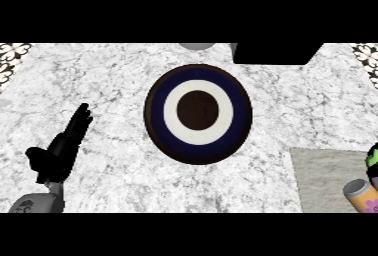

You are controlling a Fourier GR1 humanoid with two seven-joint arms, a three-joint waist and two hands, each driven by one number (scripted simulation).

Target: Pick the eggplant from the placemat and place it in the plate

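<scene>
Plate (198, 114): centre of counter, nothing on it. Left hand (59, 150), left of plate, resting w/ fingers straight, holding nothing. Mat (325, 175) lower right of plate. Eggplant (374, 165) at frame edge on mat, right hand (373, 186) there; finger state: can't tell. Judged step: pickup. Next: lift, carry left to plate.

Plate (156, 117): round, dark navy band, white ring, dark brown centre; lies flat, nothing on it, well right of the left hand (59, 150). Placemat (325, 175): plain grey-beige sheet, flat, farther right again, beyond the plate and cut by the view's edge. Eggplant (373, 157): only a green-topped dark sliver shows over the mat's far right side; pose unreadable.
</scene>
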